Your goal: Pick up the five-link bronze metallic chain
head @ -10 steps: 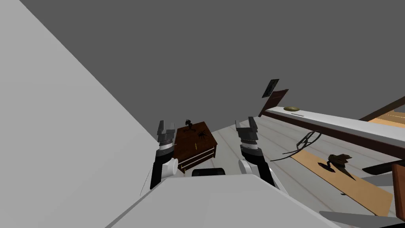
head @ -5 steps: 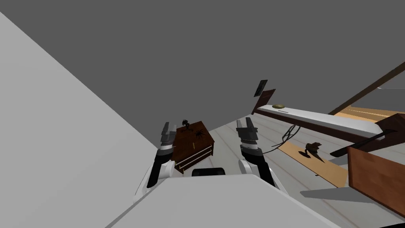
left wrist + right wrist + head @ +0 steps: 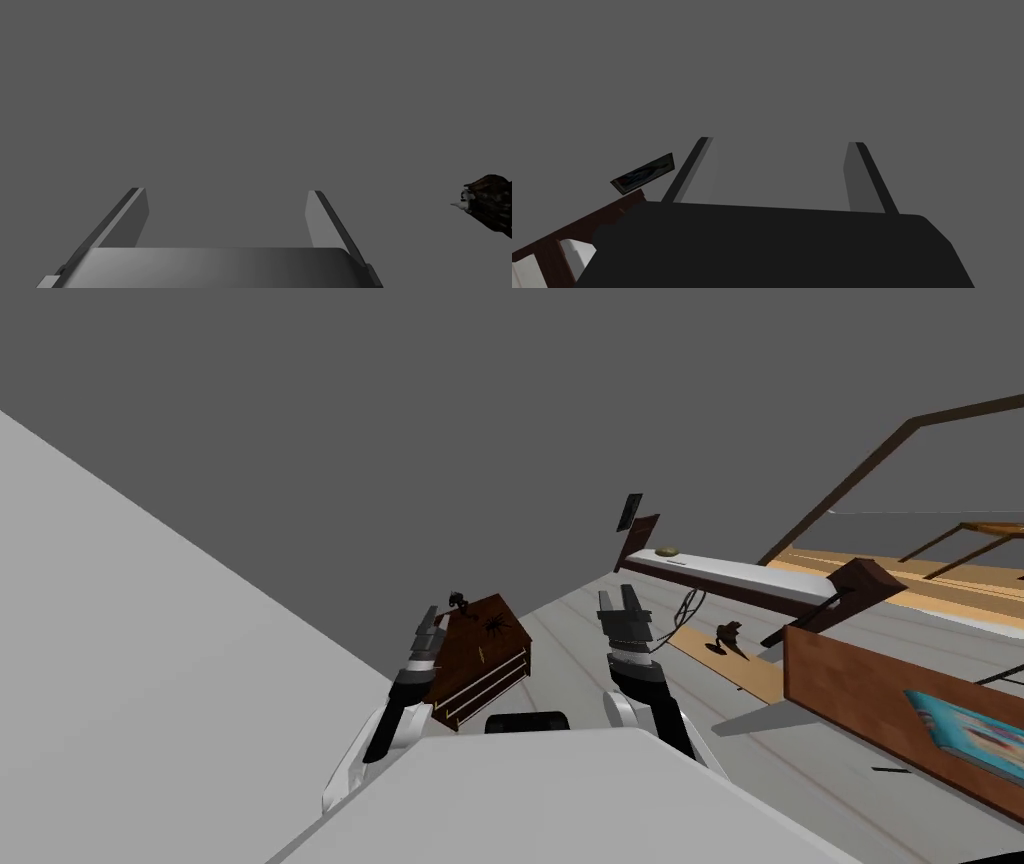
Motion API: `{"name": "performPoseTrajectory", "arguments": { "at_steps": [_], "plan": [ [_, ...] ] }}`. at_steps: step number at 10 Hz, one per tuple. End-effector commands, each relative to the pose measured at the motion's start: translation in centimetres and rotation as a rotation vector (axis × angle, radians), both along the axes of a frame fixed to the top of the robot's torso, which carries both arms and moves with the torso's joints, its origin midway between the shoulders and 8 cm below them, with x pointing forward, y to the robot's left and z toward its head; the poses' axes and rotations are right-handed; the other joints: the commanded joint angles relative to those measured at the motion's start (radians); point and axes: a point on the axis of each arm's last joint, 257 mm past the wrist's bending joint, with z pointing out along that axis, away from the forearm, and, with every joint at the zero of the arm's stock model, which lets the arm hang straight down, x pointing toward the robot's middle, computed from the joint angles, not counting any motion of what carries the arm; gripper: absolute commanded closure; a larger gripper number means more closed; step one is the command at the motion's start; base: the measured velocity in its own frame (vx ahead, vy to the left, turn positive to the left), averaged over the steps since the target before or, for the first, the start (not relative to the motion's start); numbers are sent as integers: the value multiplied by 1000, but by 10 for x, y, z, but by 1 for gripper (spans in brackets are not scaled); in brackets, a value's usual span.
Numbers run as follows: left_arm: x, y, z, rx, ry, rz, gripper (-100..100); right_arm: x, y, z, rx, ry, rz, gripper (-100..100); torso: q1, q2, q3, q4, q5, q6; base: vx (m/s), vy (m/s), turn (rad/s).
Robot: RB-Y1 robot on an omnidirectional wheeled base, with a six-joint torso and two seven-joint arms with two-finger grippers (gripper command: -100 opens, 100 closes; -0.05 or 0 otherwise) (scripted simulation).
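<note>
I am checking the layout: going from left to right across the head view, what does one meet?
From the left: light grey wall, left end effector, dark brown chest of drawers, right end effector, small dark figure, brown panel with a teal picture.

Tiny bronze chain (image 3: 479,652) on dark dresser (image 3: 484,684)

1. A drawer cabinet (image 3: 487,660) is placed near the left wall, just beside the left hand (image 3: 436,618).
2. A small figure (image 3: 458,601) and a spider-like thing (image 3: 493,624) are set on its top.
3. A long bed (image 3: 745,578) is placed to the right, with a rounded thing (image 3: 668,551) laid on its far end.
4. A framed picture (image 3: 631,512) is hung behind that end.
</note>
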Motion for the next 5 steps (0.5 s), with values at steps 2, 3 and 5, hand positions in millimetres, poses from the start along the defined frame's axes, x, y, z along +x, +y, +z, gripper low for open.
{"name": "performPoseTrajectory", "arguments": {
  "at_steps": [2,3,5],
  "plan": [
    [7,16,-37,38,89,7,-100,0,0,0,0,0,0,0,1,-1,0,0,0,-1,-52,-26,-135],
    [9,24,-51,60,130,12,-100,0,0,0,0,0,0,0,1,-2,-1,0,0,0,-55,-40,-289],
    [11,38,-78,80,196,27,-100,0,0,0,0,0,0,0,1,-2,-1,0,0,-1,-43,-39,-170]
  ]
}}
